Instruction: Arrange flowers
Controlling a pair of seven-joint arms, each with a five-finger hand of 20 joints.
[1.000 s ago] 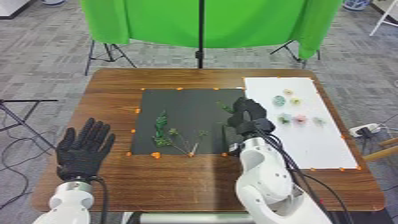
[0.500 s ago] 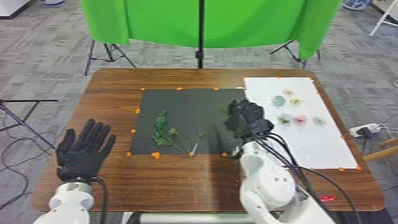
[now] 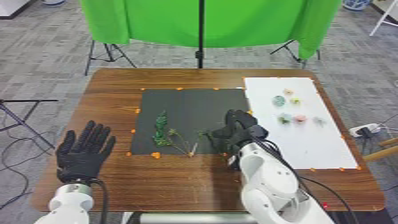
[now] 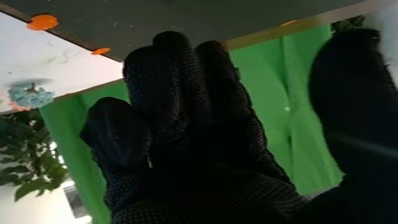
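Head view: the black mat (image 3: 200, 102) bears thin-stemmed green sprigs (image 3: 161, 129); the white sheet (image 3: 311, 150) bears small flower heads (image 3: 300, 118). Left hand (image 3: 80, 159): straight-fingered, empty. Right hand (image 3: 238, 131): over the mat's right side.

Right wrist view: textured glove, fingers extended, thumb apart, nothing gripped; ruffled blue flower head (image 4: 32, 96) on the sheet.

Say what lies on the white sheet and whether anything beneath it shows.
The white sheet holds small flower pieces, among them a pink one and a yellow one. Whatever is beneath the sheet cannot be seen, because it is covered.
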